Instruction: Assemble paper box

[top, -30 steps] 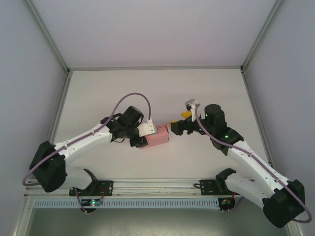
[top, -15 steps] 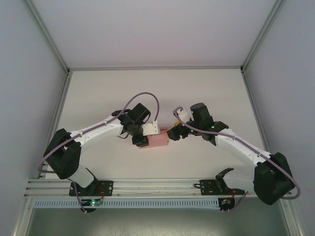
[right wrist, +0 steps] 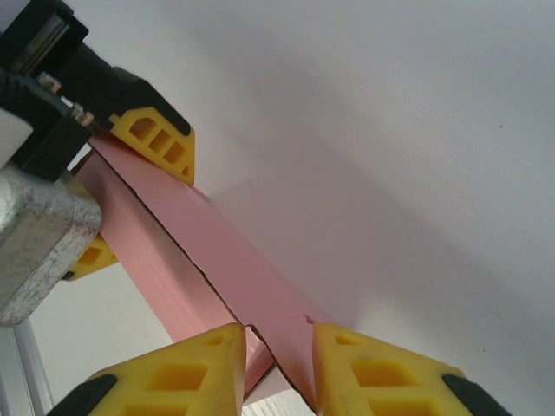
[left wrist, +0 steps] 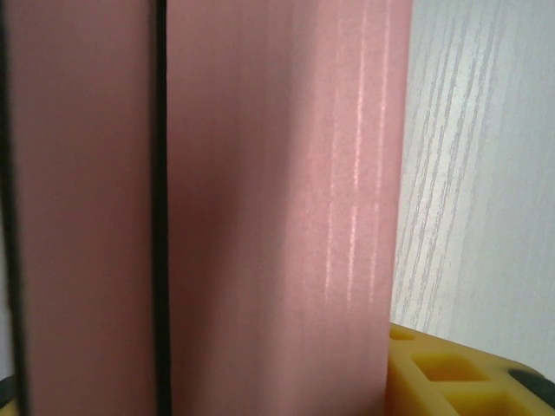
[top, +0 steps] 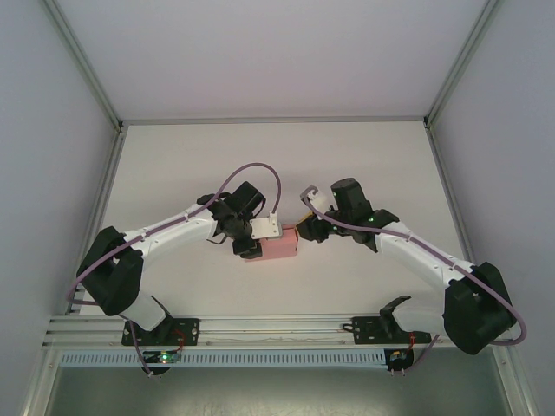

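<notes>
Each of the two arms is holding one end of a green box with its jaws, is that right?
Not quite: the box is pink, not green, as the top view shows. The left jaws and right jaws do each hold one end of it.

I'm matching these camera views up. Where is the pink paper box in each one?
Top external: paper box at centre of table.
Left wrist: close up, left and middle.
Right wrist: diagonal band, upper left to bottom centre.
Shared landmark: yellow finger of the left claw.
</notes>
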